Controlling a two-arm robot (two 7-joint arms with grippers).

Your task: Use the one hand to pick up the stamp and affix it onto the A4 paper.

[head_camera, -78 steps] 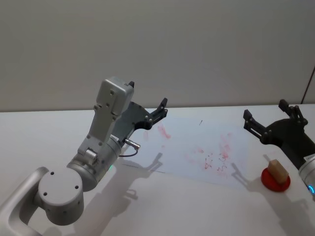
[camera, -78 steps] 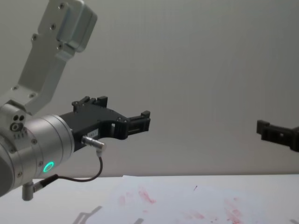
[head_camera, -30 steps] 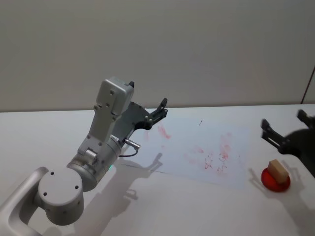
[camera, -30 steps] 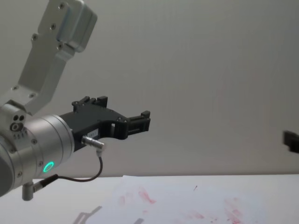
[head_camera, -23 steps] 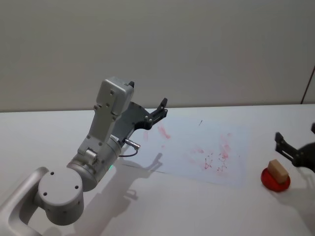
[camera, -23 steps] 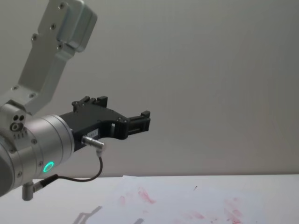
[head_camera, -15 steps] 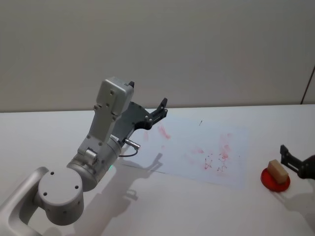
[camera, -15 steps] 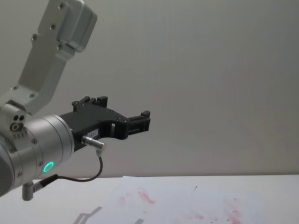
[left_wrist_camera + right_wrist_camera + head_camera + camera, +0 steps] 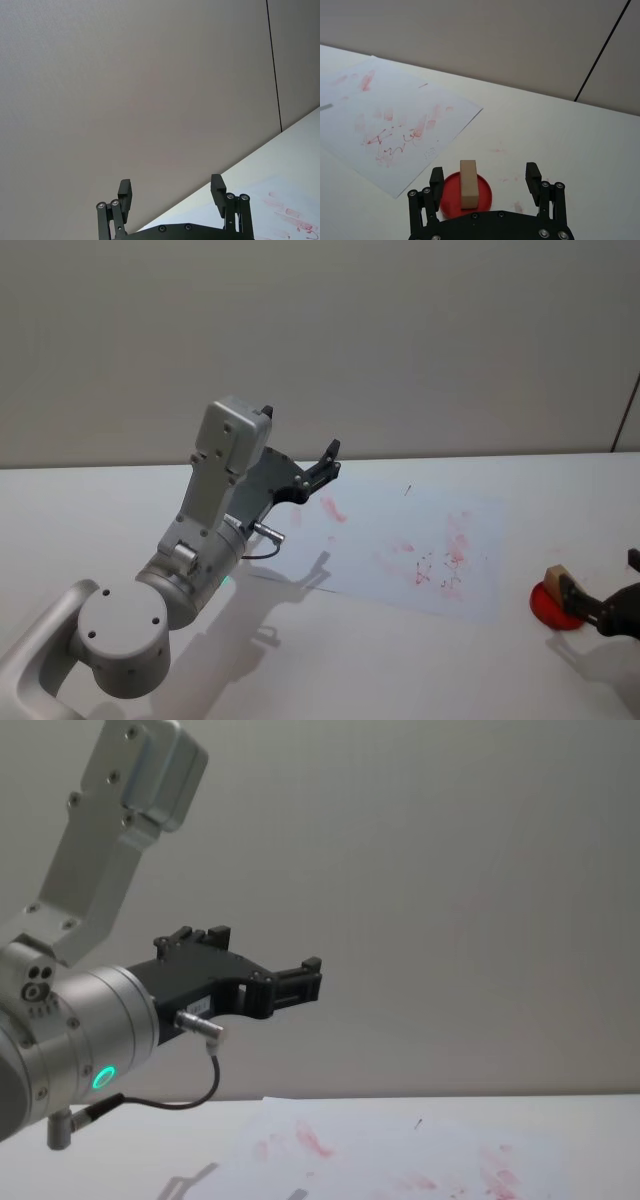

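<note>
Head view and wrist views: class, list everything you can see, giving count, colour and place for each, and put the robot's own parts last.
stamp: one, tan, standing on the pad
pad: one, red, round, on the table to the right of the paper
paper: one sheet, white with red smears, flat at the table's middle
table: one, white, under everything
left gripper: one, black, open, raised over the paper's left end
right gripper: one, black, open, low at the stamp, not closed on it
</note>
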